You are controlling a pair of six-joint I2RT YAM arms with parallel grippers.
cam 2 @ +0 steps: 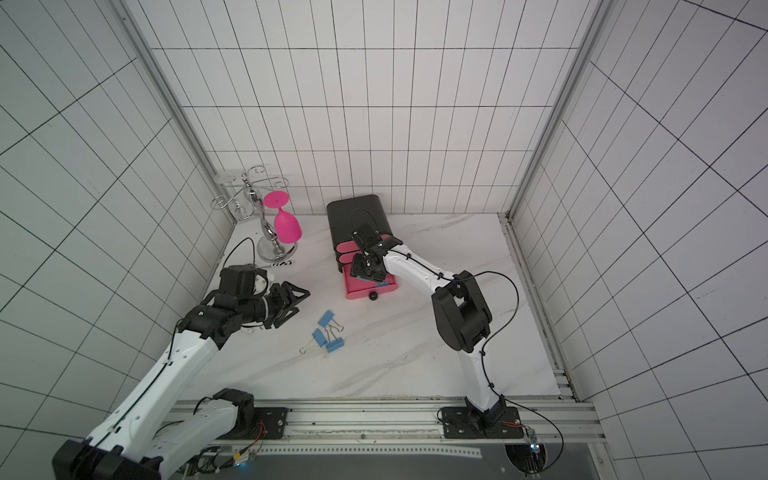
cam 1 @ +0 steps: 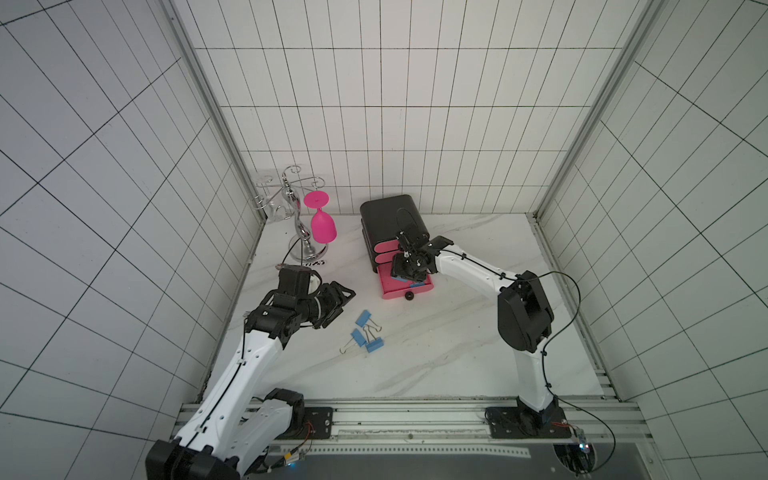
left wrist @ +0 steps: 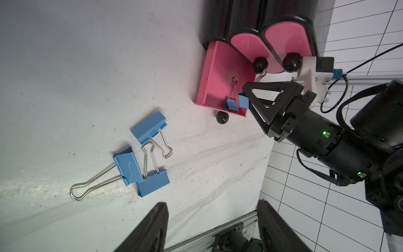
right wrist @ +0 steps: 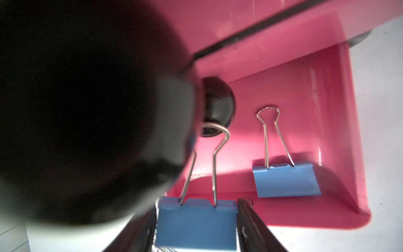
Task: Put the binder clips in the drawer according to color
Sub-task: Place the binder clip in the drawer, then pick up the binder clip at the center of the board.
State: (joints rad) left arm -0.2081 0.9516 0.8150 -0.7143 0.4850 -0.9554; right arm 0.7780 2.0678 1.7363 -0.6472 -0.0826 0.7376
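Observation:
The black drawer chest [cam 1: 390, 216] stands at the back, its bottom pink drawer [cam 1: 388, 286] pulled out. My right gripper [right wrist: 197, 207] hangs over that drawer's front end, opening around a blue binder clip [right wrist: 196, 224] that fills the gap between its fingers. Another blue clip [right wrist: 285, 181] lies inside the drawer [left wrist: 216, 72]. Three blue clips [cam 1: 363, 318] [cam 1: 358, 337] [cam 1: 375, 345] lie tangled on the table, seen close in the left wrist view [left wrist: 148, 128]. To their left my left gripper [cam 1: 345, 307] hovers open and empty [left wrist: 211, 203].
A chrome glass stand [cam 1: 305, 245] at the back left holds an upside-down pink goblet [cam 1: 323, 226] and a clear glass [cam 1: 270, 203]. The two upper drawers [left wrist: 283, 41] are closed. Tiled walls enclose the table; a metal rail [cam 1: 415, 411] runs along its front.

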